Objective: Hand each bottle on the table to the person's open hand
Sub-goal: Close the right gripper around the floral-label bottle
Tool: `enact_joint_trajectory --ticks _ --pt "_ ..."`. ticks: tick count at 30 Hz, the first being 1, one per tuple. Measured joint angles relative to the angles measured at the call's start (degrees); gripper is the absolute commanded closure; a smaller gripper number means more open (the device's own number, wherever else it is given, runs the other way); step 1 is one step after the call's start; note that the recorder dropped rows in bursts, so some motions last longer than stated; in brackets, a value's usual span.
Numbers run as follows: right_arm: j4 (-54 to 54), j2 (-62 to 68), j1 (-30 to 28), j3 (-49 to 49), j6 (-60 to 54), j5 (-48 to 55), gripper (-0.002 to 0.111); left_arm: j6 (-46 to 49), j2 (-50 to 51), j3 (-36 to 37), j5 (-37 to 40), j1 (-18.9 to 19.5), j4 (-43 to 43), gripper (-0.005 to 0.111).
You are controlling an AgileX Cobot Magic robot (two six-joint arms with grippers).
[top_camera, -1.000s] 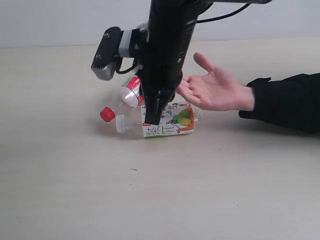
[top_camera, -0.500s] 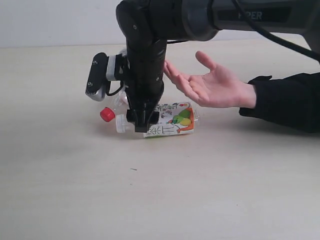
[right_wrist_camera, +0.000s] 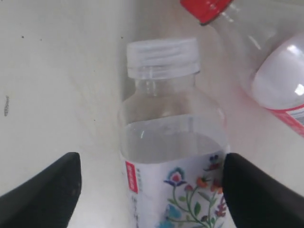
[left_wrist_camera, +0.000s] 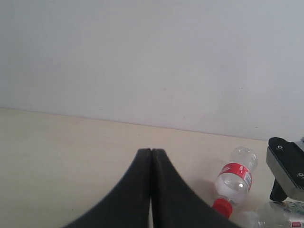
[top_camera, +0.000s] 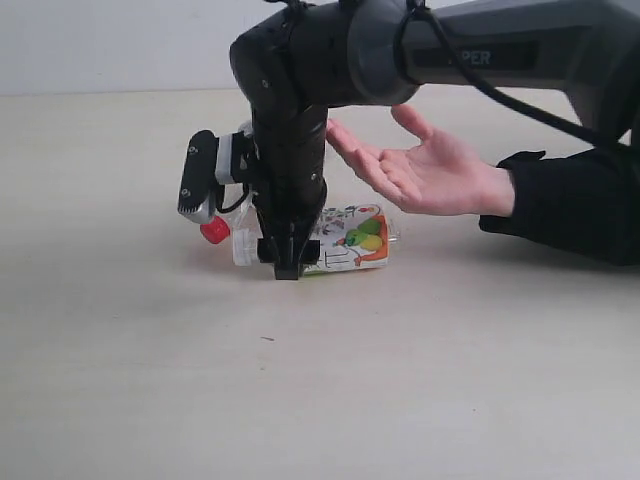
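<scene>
A pale table [top_camera: 150, 400] holds a flowered bottle [right_wrist_camera: 161, 142]; only the right wrist view shows the right claw [right_wrist_camera: 152, 190] spread open around it. The left claw [left_wrist_camera: 151, 190] is pressed closed.

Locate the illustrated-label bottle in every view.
Exterior view: the illustrated-label bottle lies on its side at centre, behind the right gripper.
Left wrist view: only a sliver of the bottle shows in the picture's lower right corner.
Right wrist view: the bottle sits at centre, between open jaws.
Shared landmark: the red cap beside it.
</scene>
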Motion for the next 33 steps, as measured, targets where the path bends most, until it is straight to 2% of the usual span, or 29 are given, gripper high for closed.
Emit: enact_joint_trajectory --ticks 7,22,26,33 --pt "-4.7 1.4 0.0 0.0 3.1 -0.6 0.032 0.0 0.0 0.0 0.0 0.0 0.0 0.107" --pt "-4.8 3.6 0.0 0.0 3.4 -0.7 0.035 0.0 0.0 0.0 0.0 0.0 0.0 0.107" --pt "-4.7 3.6 0.0 0.0 3.5 -0.7 0.05 0.0 0.0 0.0 0.0 0.0 0.0 0.107" --pt "0.2 3.6 0.0 0.0 3.5 -0.5 0.097 0.0 0.0 0.0 0.0 0.0 0.0 0.107"
